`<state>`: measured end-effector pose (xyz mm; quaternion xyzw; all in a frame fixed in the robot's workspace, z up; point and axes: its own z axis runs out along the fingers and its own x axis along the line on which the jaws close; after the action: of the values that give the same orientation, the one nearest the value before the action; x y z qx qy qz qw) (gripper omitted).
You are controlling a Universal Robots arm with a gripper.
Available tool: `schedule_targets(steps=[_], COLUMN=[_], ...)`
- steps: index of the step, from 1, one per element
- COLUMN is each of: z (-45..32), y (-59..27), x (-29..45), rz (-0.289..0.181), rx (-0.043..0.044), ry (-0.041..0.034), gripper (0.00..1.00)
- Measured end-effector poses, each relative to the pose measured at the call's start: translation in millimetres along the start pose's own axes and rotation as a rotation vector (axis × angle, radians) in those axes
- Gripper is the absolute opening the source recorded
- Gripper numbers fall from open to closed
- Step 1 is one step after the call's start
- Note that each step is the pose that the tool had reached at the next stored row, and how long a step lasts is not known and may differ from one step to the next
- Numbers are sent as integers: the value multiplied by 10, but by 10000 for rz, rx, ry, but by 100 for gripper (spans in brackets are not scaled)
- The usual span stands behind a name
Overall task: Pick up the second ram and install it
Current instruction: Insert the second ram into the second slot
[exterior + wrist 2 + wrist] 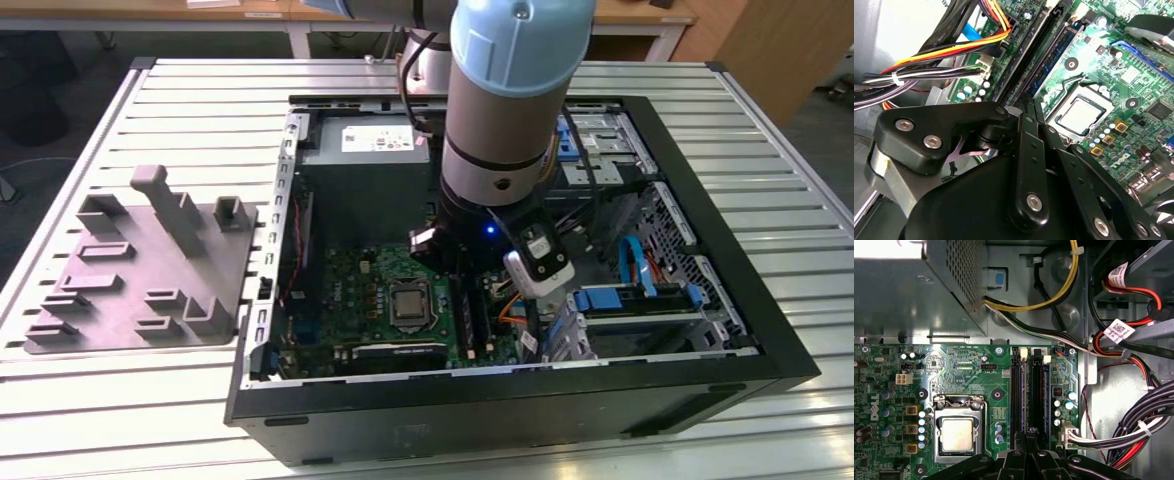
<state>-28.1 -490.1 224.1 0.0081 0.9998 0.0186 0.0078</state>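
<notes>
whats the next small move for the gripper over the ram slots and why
Probably a slow, straight press down. In the first wrist view the gripper sits directly over the memory slots, where the second ram stands on edge beside the processor socket; whether it is fully seated I cannot tell.

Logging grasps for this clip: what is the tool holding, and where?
Cannot be told. The tool sits over the memory slots on the motherboard.

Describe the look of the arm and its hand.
The arm is a thick silver-grey tube with a light blue cap at the joint. A blue light glows near its wrist. The hand is black, built of flat links joined by silver screws.
</notes>
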Motion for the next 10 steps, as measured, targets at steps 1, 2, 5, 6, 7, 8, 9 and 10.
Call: schedule_targets(steps=[1, 2, 5, 6, 7, 8, 9, 10], z=[1, 7, 17, 17, 18, 22, 29, 35], y=[0, 0, -1, -1, -1, -1, -1, -1], x=[0, 0, 0, 0, 0, 0, 0, 0], rz=[0, 0, -1, 0, 0, -1, -1, 0], rx=[1, -2, 0, 1, 2, 0, -3, -3], ry=[1, -1, 0, 1, 0, 0, -1, -1], gripper=[11, 11, 11, 11, 11, 11, 11, 11])
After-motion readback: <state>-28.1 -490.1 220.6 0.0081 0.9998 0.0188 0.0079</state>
